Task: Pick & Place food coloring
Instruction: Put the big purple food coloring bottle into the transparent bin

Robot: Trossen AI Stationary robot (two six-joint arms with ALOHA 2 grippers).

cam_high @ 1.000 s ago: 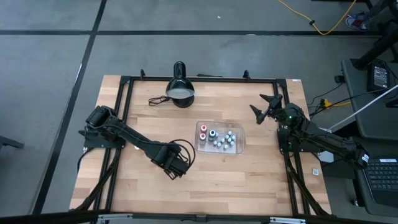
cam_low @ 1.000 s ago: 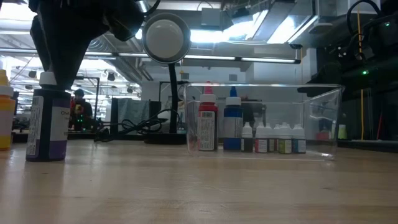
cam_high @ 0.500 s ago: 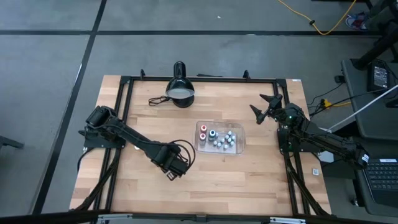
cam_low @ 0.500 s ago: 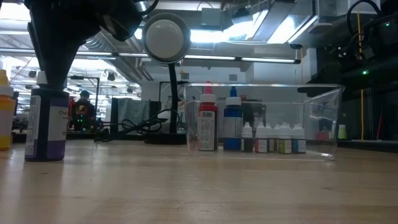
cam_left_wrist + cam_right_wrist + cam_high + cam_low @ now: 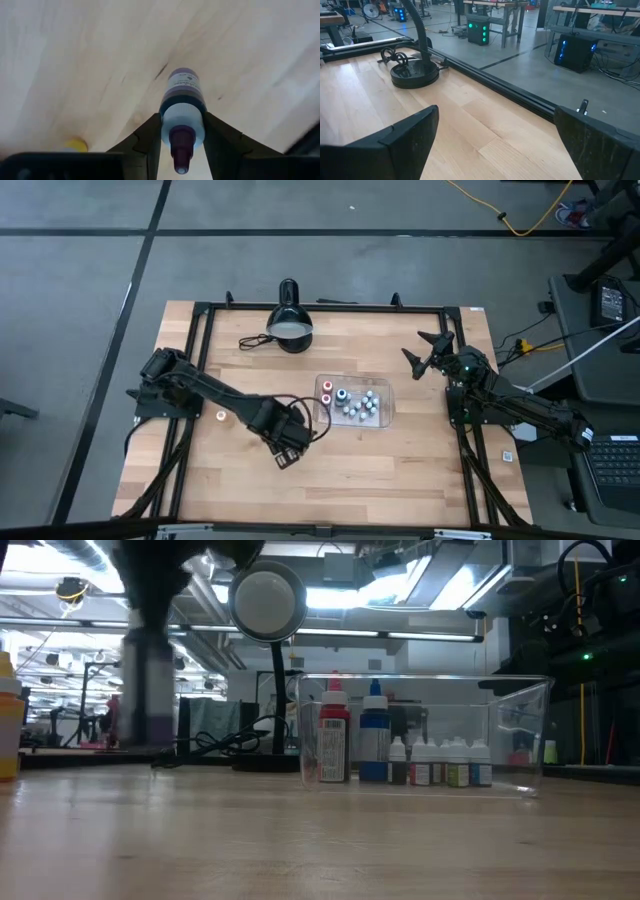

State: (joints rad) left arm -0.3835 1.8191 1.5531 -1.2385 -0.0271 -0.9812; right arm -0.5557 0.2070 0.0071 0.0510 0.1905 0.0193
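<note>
1. Table (image 5: 400,470): pale wood planks in a black frame, flat and matte. It lay beneath the left gripper (image 5: 287,448), close under it in the high view, with the carried bottle lifted off the surface.
2. Right arm: parked at the table's far right edge, well apart from the work. The right gripper (image 5: 424,352) stood spread wide and empty, its two dark fingers far apart in its own wrist view. Judged to be waiting.
3. Desk lamp (image 5: 290,328): black dome shade on a thin stalk and round base, cable trailing. It stood well beyond the left gripper, toward the table's far edge.
4. Tray (image 5: 388,412): clear rigid plastic, rectangular, straight walls. It sat just beside the left gripper, on its right. Inside, a red-topped bottle (image 5: 333,745) and a blue bottle (image 5: 374,743) stood upright by a row of tiny pale bottles (image 5: 440,762). Probably the drop-off point.
5. Purple bottle (image 5: 182,106): the left gripper was clenched on it, fingers (image 5: 147,137) pressing the pale collar from both sides, dark nozzle toward the camera. Smooth plastic, cylindrical, paper label. It blurred in the low view, so likely in transit toward the tray.
6. Loose small bottle (image 5: 221,416): pale top, alone on the wood to the left of the left gripper, apparently yet to be collected.
7. Yellow cap (image 5: 75,145): only an edge showed beside the left gripper.
</note>
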